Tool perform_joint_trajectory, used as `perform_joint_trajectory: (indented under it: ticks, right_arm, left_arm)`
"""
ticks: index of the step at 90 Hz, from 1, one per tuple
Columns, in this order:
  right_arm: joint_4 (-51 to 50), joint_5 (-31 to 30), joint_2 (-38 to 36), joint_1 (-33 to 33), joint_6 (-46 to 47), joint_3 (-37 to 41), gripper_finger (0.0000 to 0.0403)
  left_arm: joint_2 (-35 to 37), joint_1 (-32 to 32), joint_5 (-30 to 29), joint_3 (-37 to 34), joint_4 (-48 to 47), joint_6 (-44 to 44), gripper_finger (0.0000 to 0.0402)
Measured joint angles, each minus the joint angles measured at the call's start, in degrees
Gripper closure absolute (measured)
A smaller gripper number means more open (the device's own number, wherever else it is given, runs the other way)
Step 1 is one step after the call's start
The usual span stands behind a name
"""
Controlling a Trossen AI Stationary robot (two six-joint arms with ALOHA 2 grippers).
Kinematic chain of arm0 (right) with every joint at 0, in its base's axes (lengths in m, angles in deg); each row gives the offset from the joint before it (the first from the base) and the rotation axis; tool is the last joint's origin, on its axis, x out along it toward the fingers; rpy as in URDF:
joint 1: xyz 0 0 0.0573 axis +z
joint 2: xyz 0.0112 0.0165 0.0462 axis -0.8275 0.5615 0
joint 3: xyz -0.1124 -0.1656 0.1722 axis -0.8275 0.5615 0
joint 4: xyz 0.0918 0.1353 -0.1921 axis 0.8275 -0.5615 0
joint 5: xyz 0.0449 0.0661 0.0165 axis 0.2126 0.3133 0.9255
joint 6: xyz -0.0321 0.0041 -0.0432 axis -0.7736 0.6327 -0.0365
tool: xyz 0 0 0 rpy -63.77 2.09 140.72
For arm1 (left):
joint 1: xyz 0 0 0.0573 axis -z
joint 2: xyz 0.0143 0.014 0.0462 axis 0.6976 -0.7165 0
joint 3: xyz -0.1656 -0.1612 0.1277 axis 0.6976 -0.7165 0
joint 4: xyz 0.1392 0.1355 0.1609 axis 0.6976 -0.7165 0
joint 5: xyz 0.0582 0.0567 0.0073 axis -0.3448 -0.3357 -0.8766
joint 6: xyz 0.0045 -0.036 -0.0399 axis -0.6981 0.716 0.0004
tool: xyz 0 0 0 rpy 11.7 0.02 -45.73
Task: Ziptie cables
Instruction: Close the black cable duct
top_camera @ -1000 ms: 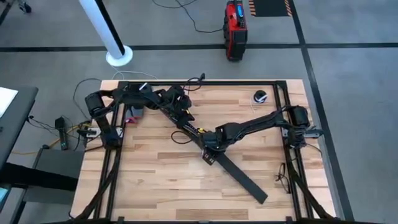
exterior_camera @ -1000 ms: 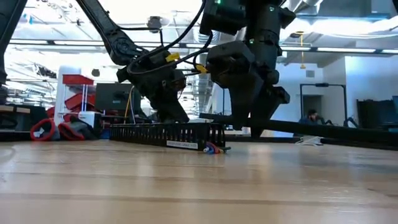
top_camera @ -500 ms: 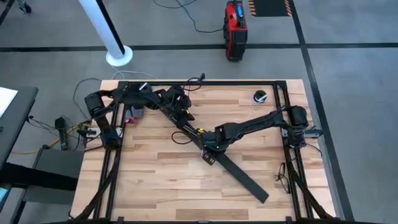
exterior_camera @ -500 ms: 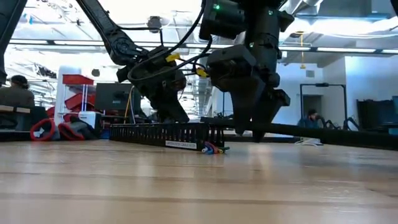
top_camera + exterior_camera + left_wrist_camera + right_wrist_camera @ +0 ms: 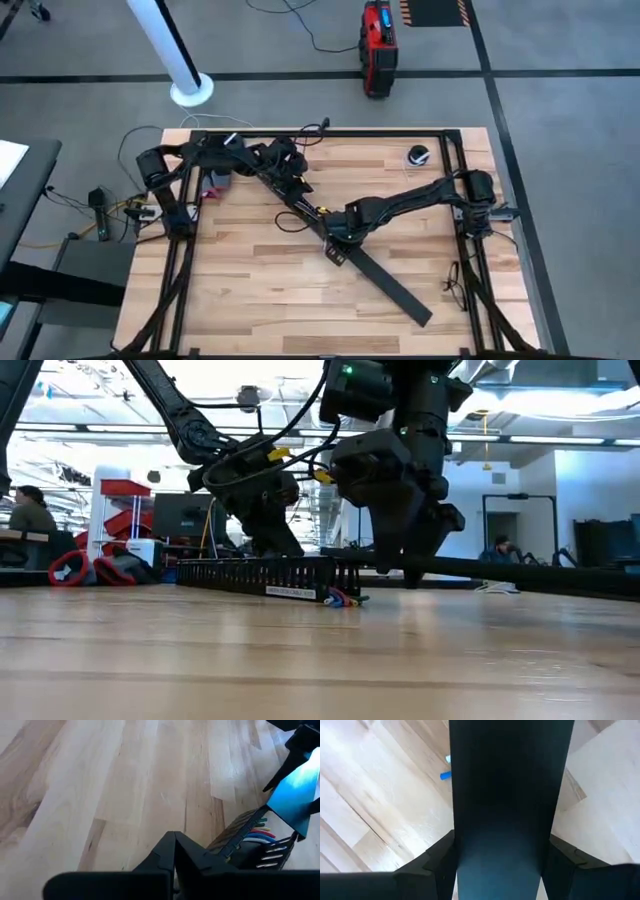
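Meanwhile our right gripper, jaws clamped on the strip, has barely shifted; left gripper jaws unclear, cables unbound.

High view: overhead, straight down, far enough to take in the whole wooden table and surrounding floor. Low view: at tabletop height, level across the table into the room. Both share the slotted channel mid-table. Wrist views: very close, angled down at the wood; the right one is mostly blocked by the flat black strip.
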Motion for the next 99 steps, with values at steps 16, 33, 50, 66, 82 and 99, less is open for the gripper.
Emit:
perform_joint_trajectory:
  ticks: [16, 33, 50, 66, 82, 99]
  right_arm:
    - [0.0, 0.2, 0.0, -0.3, -0.6, 0.0, 0.0206]
    - [0.4, 1.0, 0.0, -0.4, -0.4, 0.0, 0.0206]
    - [0.7, 1.2, 0.0, -0.4, 0.5, 0.0, 0.0206]
    - [1.7, 1.2, 0.0, -0.4, 0.9, 0.0, 0.0206]
    - [2.5, 1.2, 0.0, -0.4, 1.6, 0.0, 0.0206]
    - [2.6, 1.2, 0.0, -0.4, 2.5, 0.0, 0.0206]
  left_arm:
    - [0.0, 0.0, -0.1, 0.0, 0.7, 0.4, 0.0401]
    - [0.0, 0.0, -0.8, 0.0, 0.8, 0.8, 0.0401]
    - [0.0, 0.0, -1.1, 0.0, 0.8, 0.9, 0.0401]
    - [0.0, 0.0, -1.5, 0.0, 0.9, 0.9, 0.0401]
    - [0.0, 0.0, -2.9, 0.0, 0.9, 0.9, 0.0401]
    - [0.0, 0.0, -3.0, 0.0, 0.9, 0.9, 0.0401]
